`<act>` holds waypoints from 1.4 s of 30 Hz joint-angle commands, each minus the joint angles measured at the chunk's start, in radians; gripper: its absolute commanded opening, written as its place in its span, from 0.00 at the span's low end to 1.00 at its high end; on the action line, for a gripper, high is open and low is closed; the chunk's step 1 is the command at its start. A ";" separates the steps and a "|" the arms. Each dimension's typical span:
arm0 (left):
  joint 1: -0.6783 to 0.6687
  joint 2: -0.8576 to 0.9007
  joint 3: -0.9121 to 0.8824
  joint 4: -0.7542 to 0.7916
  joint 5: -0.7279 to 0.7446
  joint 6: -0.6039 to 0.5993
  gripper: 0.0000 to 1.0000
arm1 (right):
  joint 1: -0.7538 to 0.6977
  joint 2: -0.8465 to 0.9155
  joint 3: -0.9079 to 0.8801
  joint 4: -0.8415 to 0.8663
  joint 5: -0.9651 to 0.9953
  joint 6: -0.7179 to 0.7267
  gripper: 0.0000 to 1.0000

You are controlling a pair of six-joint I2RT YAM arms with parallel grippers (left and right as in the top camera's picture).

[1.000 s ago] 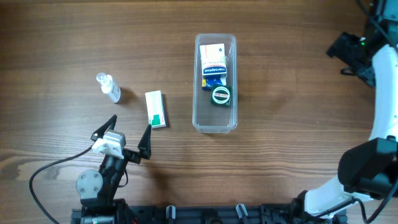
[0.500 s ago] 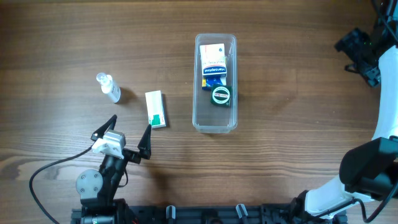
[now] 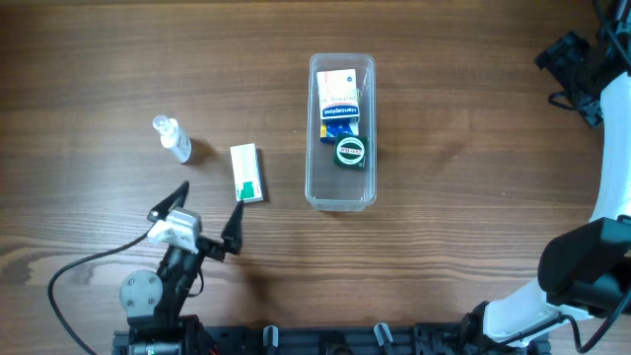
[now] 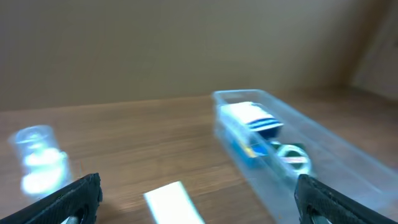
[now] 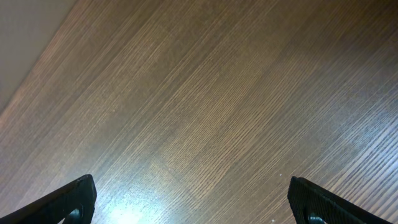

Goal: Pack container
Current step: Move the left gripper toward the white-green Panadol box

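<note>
The clear container (image 3: 315, 187) stands upright in the middle of the table, also seen in the left wrist view (image 4: 348, 155). Inside lie a white and blue box (image 3: 338, 99) and a round green tin (image 3: 350, 151). A white and green box (image 3: 246, 173) lies left of it, blurred in the left wrist view (image 4: 171, 202). A small white bottle (image 3: 174, 139) stands further left, also in the left wrist view (image 4: 38, 162). My left gripper (image 3: 205, 215) is open and empty just below the white and green box. My right gripper (image 3: 570, 59) is open and empty at the far right, over bare wood.
The table is dark wood (image 3: 463, 148). The right arm's white links (image 3: 611, 148) run down the right edge. A black cable (image 3: 79, 271) trails from the left arm's base at the front edge.
My right gripper has moved right and up, toward the table's far right corner. My left gripper has shifted slightly. The objects have not moved.
</note>
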 commanded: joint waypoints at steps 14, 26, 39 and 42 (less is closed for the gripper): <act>0.004 0.056 0.098 0.347 0.628 -0.299 1.00 | 0.002 0.006 -0.005 0.005 -0.013 0.019 1.00; 0.000 0.793 0.706 0.512 1.112 -0.227 1.00 | 0.002 0.006 -0.005 0.005 -0.013 0.019 1.00; 0.024 0.992 0.912 0.775 1.110 -0.729 0.99 | 0.002 0.006 -0.005 0.005 -0.013 0.019 1.00; 0.077 0.992 0.968 0.792 1.109 -0.737 1.00 | 0.002 0.006 -0.005 0.005 -0.013 0.019 1.00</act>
